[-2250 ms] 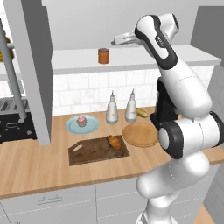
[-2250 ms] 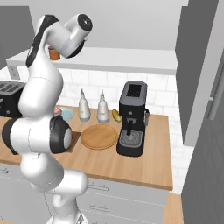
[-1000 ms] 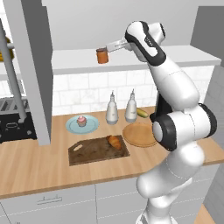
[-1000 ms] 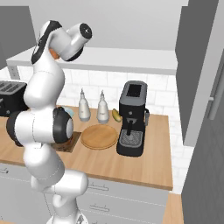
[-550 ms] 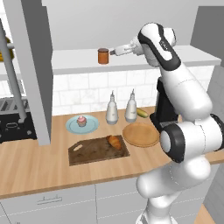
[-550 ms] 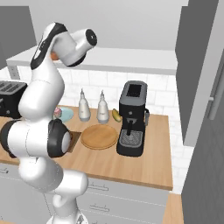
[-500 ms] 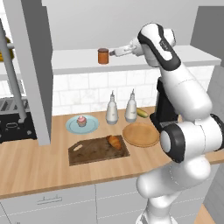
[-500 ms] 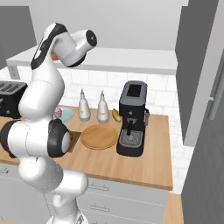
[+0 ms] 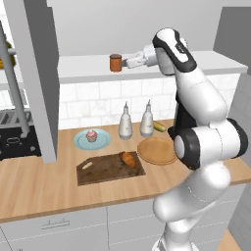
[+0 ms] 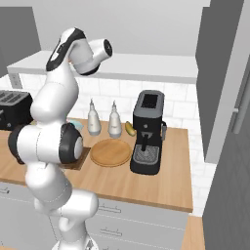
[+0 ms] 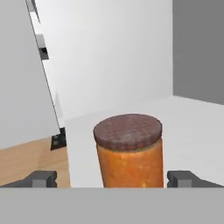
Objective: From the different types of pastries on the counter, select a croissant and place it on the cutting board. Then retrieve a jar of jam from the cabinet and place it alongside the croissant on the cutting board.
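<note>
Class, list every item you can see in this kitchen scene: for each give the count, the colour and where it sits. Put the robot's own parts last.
jar of jam: one, reddish-brown with dark lid, on the cabinet shelf.
croissant: one, golden-brown, on the cutting board.
cutting board: one, dark brown, on the counter.
cupcake: one, pink-frosted, on a light blue plate.
bottles: two, white, by the tiled wall.
round plate: one, tan wood, right of the board.
fruit: one, yellow-green, behind the round plate.
coffee machine: one, black.
toaster: one, dark.
gripper: one, open, fingertips either side of the jar.
</note>
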Available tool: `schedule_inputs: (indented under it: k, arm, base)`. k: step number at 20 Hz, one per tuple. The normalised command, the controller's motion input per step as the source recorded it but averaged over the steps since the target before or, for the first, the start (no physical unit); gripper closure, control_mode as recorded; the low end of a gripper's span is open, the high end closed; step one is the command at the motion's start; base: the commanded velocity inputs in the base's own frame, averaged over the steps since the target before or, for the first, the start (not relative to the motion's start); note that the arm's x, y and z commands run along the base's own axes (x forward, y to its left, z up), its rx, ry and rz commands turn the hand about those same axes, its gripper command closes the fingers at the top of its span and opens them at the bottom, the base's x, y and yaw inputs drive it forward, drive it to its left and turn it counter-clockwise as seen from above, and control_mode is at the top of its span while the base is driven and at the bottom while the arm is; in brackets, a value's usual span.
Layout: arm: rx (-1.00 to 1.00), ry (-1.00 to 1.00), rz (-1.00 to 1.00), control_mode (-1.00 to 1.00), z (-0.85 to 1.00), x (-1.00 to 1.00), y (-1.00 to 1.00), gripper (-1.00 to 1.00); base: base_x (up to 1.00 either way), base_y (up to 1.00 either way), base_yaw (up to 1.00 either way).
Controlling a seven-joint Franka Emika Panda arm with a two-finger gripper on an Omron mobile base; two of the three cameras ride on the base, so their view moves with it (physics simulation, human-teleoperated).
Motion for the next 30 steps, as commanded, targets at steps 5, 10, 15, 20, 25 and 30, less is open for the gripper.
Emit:
schedule_inputs:
  k: [5, 10, 15, 20, 25, 30]
  arm:
    - [0.0, 0.0, 0.11, -1.0, 0.0, 0.62, 0.27, -1.0]
    - [-0.01, 0.0, 0.13, -1.0, -0.06, 0.48, 0.72, 1.0]
    - [-0.04, -0.01, 0.04, -1.0, -0.05, 0.02, 0.28, 1.0]
    - [0.0, -0.3, -0.11, -1.0, 0.26, -0.97, -0.24, 1.0]
    - [0.02, -0.45, -0.2, -1.0, -0.25, -1.0, 0.17, 1.0]
    - [0.35, -0.29, -0.24, -1.0, 0.11, -1.0, 0.0, 1.0]
  base:
    - [0.0, 0.0, 0.0]
    - [0.0, 0.0, 0.0]
    - [0.0, 0.0, 0.0]
    - [0.0, 0.0, 0.0]
    - [0.0, 0.0, 0.0]
    - [0.0, 0.0, 0.0]
